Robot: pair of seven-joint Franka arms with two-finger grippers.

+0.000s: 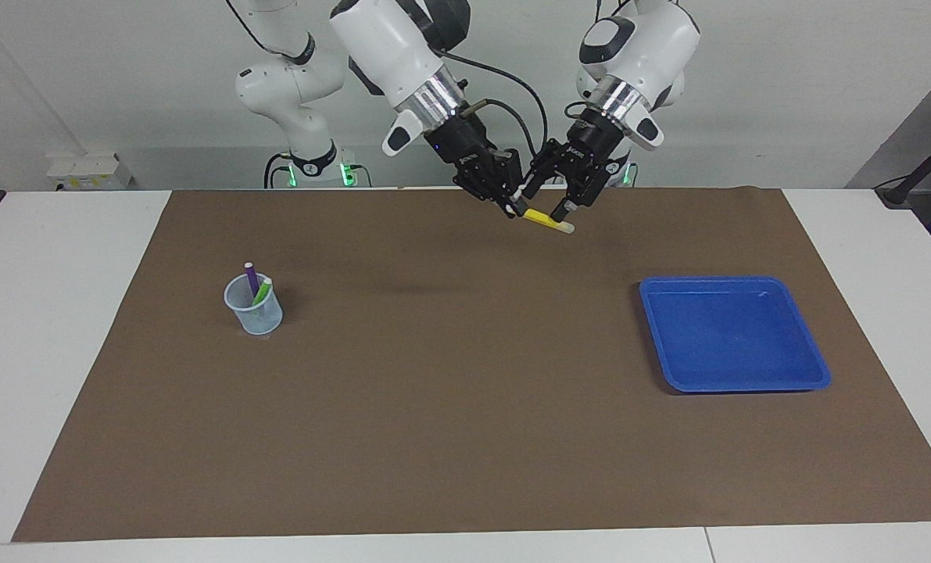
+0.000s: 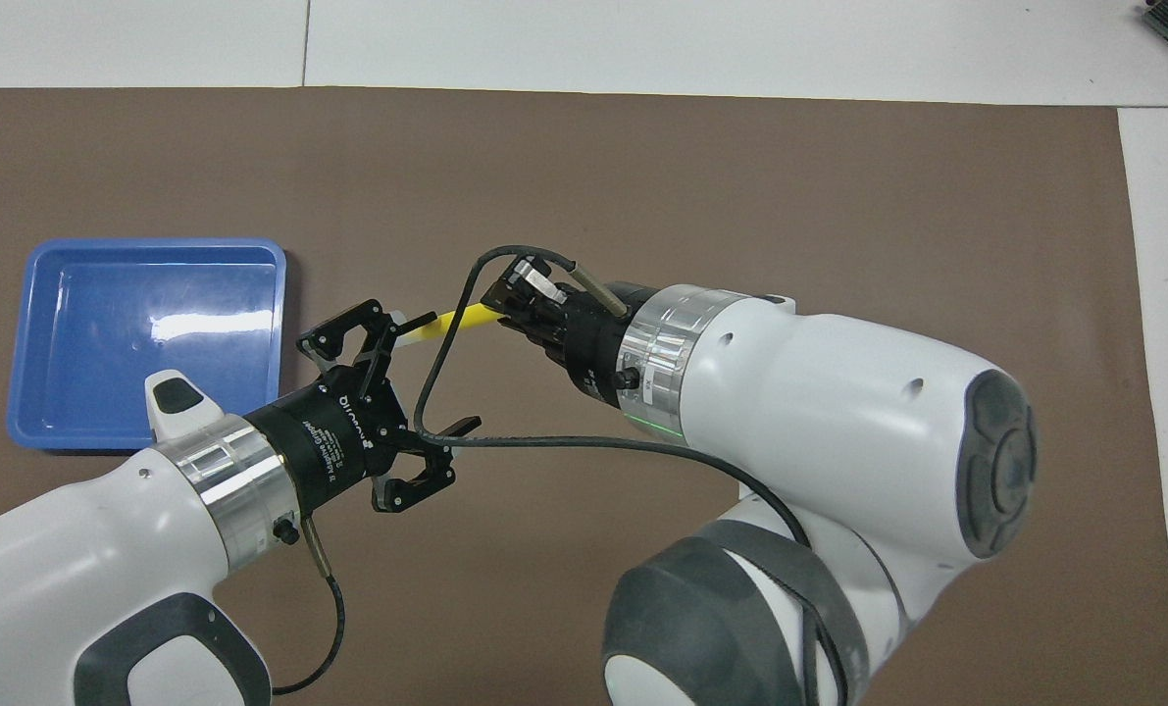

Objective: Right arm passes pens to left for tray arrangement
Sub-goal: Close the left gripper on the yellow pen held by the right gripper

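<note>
Yellow, with a whitish tip, the yellow pen (image 1: 547, 221) (image 2: 449, 321) hangs in the air above the brown mat (image 1: 465, 407) (image 2: 642, 167), over the strip of mat nearest the robots and toward the right arm's end from the blue tray (image 1: 735, 334) (image 2: 147, 338). The right gripper (image 1: 516, 207) (image 2: 500, 309), marked by a small blue light, is clamped on the pen's coloured end, its fingertips closed on the barrel, so the whitish tip points toward the tray. The left gripper (image 1: 547, 195) (image 2: 427, 378) hovers at that tip with its fingers spread wide; from the facing view one finger sits just beside the pen's whitish end, and whether it touches cannot be told. Both white arms lean in from the robots' edge and their black claws nearly meet over the mat.

The tray sits flat on the mat toward the left arm's end of the table, farther from the robots than the two grippers' meeting point. Well apart from the tray, toward the right arm's end, a small pale see-through cup (image 1: 253, 305) stands upright on the mat, seen only in the facing view. The purple pen (image 1: 251, 277) and the green pen (image 1: 262, 291) stand tilted inside it, whitish ends up. The mat lies on a white table (image 1: 59, 313) (image 2: 740, 39).
</note>
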